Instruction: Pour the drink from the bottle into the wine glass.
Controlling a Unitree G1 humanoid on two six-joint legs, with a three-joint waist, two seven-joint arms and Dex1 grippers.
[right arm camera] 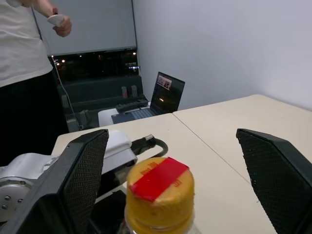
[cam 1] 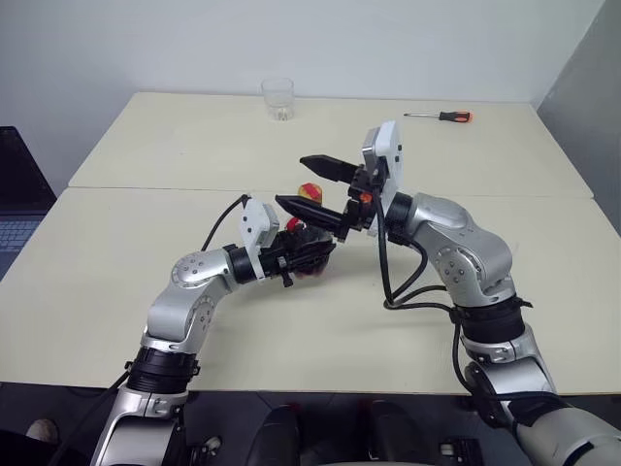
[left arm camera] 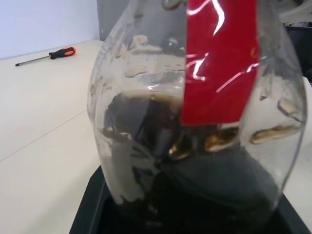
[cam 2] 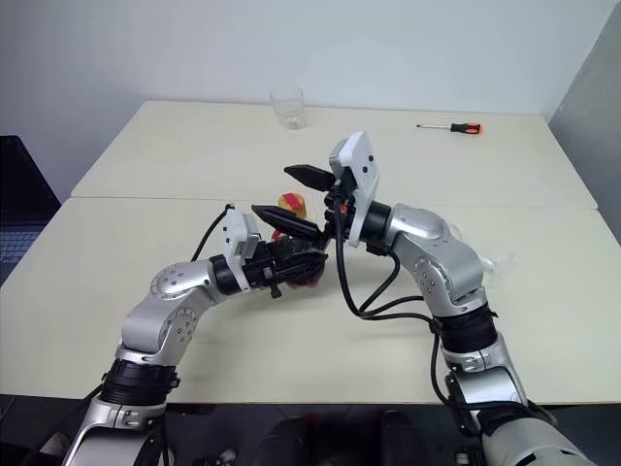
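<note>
— Bottle (left arm camera: pixel 195 122) first: where's it sitting?

— Clenched in the left claw (cam 1: pixel 309 254), over the near half of the table (cam 1: pixel 146 155), well short of the tumbler (cam 1: pixel 277 98) at the far edge. The drink (left arm camera: pixel 146 146) fills the lower part of its body, dark and nearly black.

— Is it open?

— No. The yellow cap (right arm camera: pixel 160 195), with a red strip across its top, is on the neck. So I'd say this is the uncapping step, before any pouring.

— And the right claw (right arm camera: pixel 170 180)?

— Spread wide, one finger on each side of the cap, not touching it.

— What next, then?

— My guess: that claw must close squarely on the cap and twist, while the left one holds the bottle firm against the turn. A loose hold would let the round body spin.

— The wine glass?

— Can't see it from here. A screwdriver (cam 1: pixel 441 116) lies far beyond the bottle, to the right of the tumbler. A person (right arm camera: pixel 24 73) stands off past the table's end.
</note>
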